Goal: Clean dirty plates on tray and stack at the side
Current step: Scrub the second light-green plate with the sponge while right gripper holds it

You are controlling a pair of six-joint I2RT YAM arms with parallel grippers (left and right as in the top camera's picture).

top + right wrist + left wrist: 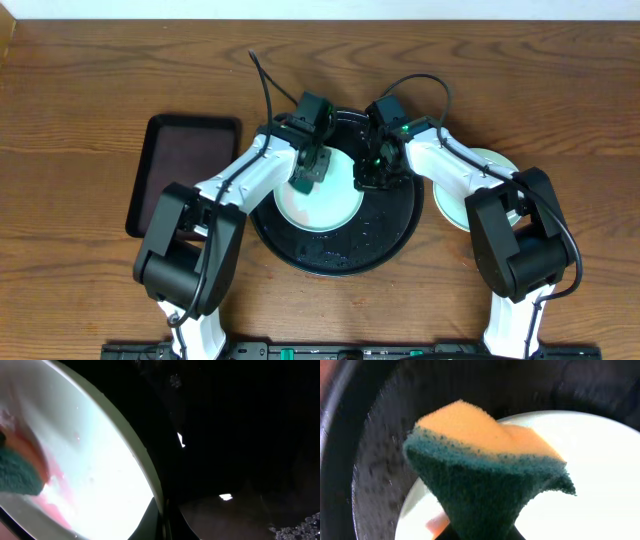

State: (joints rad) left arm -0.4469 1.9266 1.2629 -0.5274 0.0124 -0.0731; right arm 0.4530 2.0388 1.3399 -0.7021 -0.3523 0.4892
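A mint plate (pixel 328 208) is laid in the black tray (pixel 392 238). A sponge (pixel 485 460) is held pinched by the left gripper (pixel 306 178) over the plate's left part, near the red smears (pixel 52 492). The right gripper (pixel 372 176) is set at the plate's right rim; its fingers are closed. The plate is judged stiff, light and slippery when wet, so the rim is best taken. A second plate (pixel 494 162) is seen beside the tray.
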